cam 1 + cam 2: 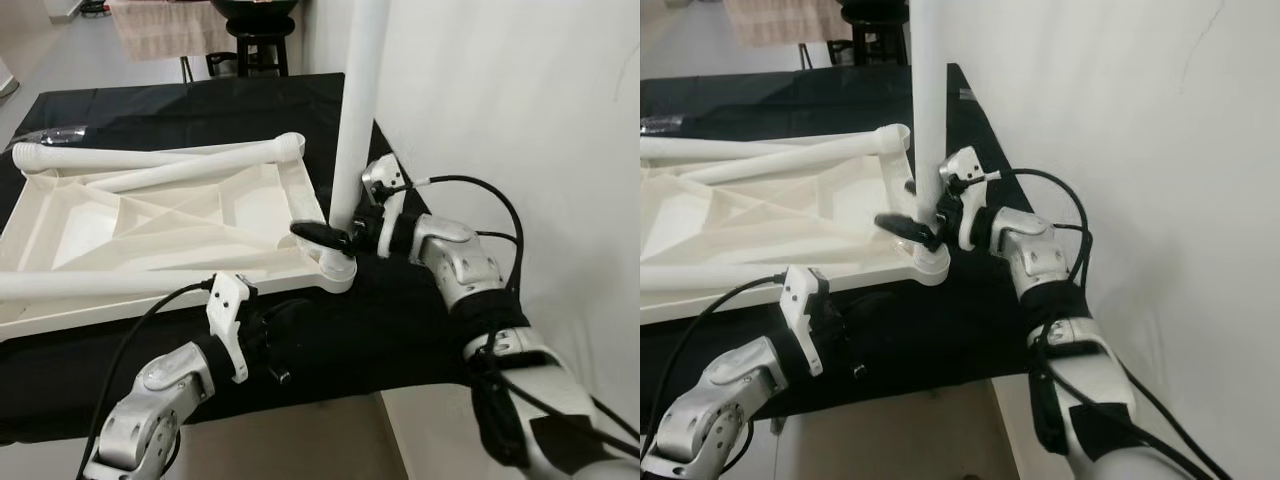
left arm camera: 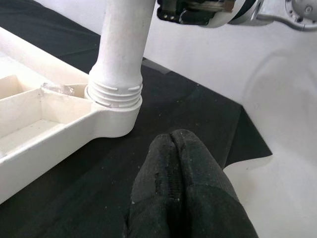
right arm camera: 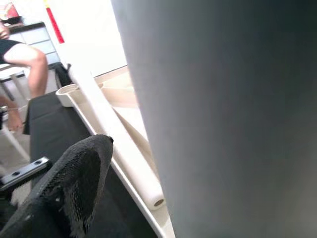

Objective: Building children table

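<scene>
Even, bright indoor light is falling across both head views, leaving only soft shadows on the black tabletop (image 1: 330, 340). In the right wrist view the upright leg (image 3: 223, 119) is looming grey and blurred (too near to focus), while the wall (image 1: 520, 90) is washing out pale.

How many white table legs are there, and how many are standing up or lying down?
Standing leg, between the right gripper's open fingers: 1
Legs lying on the tabletop: 3 —
Total legs: 4
</scene>
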{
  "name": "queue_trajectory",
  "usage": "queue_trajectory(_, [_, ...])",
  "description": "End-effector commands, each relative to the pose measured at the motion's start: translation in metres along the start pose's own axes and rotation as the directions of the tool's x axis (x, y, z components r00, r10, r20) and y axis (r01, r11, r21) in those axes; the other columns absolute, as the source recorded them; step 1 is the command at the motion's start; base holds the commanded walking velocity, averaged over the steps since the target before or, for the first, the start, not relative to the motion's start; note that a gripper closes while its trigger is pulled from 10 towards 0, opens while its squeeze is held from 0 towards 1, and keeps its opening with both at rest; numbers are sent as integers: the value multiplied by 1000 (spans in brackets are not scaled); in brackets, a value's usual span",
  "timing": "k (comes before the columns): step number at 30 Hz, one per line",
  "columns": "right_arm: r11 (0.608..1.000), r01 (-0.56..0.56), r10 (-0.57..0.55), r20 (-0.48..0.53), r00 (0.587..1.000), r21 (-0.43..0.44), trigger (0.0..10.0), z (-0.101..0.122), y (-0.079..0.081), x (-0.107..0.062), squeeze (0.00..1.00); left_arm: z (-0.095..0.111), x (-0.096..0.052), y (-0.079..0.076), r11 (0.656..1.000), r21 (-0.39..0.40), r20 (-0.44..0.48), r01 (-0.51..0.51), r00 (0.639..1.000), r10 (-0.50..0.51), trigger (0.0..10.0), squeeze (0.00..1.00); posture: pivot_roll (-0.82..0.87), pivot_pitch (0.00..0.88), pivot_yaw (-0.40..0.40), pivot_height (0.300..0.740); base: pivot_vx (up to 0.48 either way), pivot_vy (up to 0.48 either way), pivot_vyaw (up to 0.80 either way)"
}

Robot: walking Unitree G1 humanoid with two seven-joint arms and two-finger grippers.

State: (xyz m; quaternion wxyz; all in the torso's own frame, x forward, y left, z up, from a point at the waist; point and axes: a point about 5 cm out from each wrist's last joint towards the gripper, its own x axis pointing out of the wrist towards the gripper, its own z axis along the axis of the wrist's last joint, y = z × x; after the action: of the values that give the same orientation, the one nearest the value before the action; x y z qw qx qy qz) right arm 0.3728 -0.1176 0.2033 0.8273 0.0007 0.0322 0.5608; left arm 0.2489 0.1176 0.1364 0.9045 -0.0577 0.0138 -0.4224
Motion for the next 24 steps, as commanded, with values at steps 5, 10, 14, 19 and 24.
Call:
queue_trajectory(5, [999,-30,32,-50,998,30,7176,-7,-3,7,0,5,-4,-6,987,151,1,-46,999,46,10000,0,38,51,-71,740,0,0,0])
queue_trajectory(10, [996,60,-55,-67,996,62,0,-19,-9,1,0,15,-11,-13,979,186,44,-84,996,77,10000,0,31,53,-77,740,0,0,0])
queue_trajectory(14, [991,118,-112,-93,989,66,0,-30,-12,-6,0,18,-14,-18,975,199,63,-101,994,90,10000,0,24,53,-76,740,0,0,0])
queue_trajectory(19, [961,274,-266,-129,955,46,0,-43,-18,-19,0,17,-15,-24,974,202,71,-106,993,93,10000,0,7,63,-78,740,0,0,0])
queue_trajectory(24, [848,529,-520,-138,843,34,0,-62,-6,-11,0,15,-15,-33,979,173,81,-103,993,90,10000,0,-17,72,-67,740,0,0,0])
